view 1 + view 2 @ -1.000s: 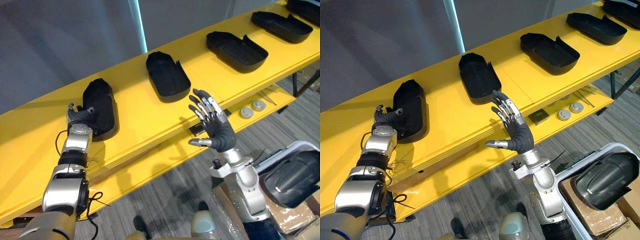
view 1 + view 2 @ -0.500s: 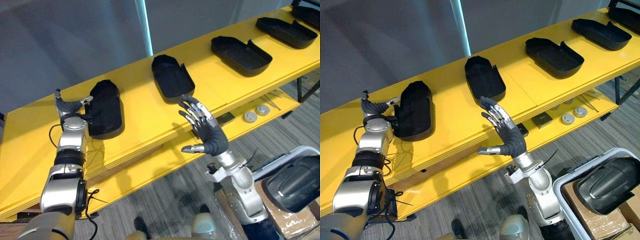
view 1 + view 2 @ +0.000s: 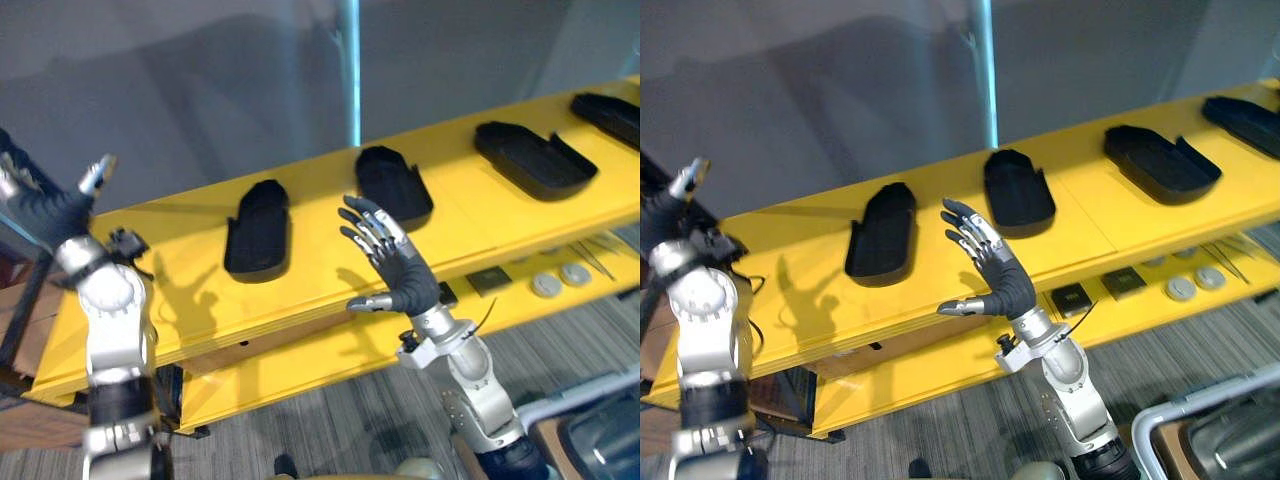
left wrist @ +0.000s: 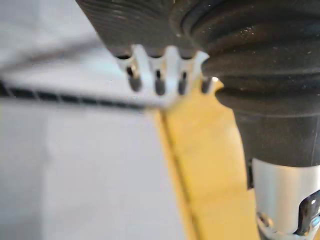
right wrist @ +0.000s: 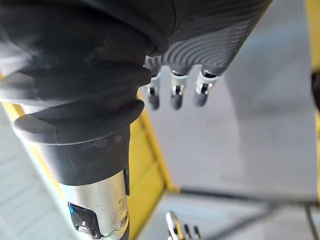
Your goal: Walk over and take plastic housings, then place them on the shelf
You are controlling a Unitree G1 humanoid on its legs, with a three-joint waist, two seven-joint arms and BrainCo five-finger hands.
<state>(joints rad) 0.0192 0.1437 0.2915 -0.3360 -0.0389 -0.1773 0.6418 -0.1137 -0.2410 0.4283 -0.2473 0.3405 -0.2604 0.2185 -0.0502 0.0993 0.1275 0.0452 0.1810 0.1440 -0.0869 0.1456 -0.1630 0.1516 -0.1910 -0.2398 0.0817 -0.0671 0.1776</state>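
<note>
**Four housings on the shelf, both hands empty**

We see four black plastic housings lying in a row on the top board of the yellow shelf (image 3: 200, 290), each well apart from the next. The leftmost housing (image 3: 258, 228) lies at centre-left of the frame. The second housing (image 3: 393, 182) lies just right of centre with its hollow side up. The third housing (image 3: 530, 158) sits in the upper right, also hollow side up, and the fourth housing (image 3: 612, 105) is cut off by the right edge.

The right hand (image 3: 400, 275) stands upright in the middle of the frame, in front of the shelf's front edge. In the picture it sits just below the second housing. Its fingers (image 5: 173, 92) are straight and spread, the thumb points out to the left, and it holds nothing.

The left hand (image 3: 45, 210) is raised at the left edge of the frame, well apart from the leftmost housing. Its fingers (image 4: 157, 80) run in a straight row with nothing in them.

On the lower board, at lower right, we see two round grey discs (image 3: 546, 285) and a dark square part (image 3: 490, 280). A grey wall with a pale vertical strip (image 3: 350, 70) stands behind the shelf, and grey carpet (image 3: 330, 430) lies below.
</note>
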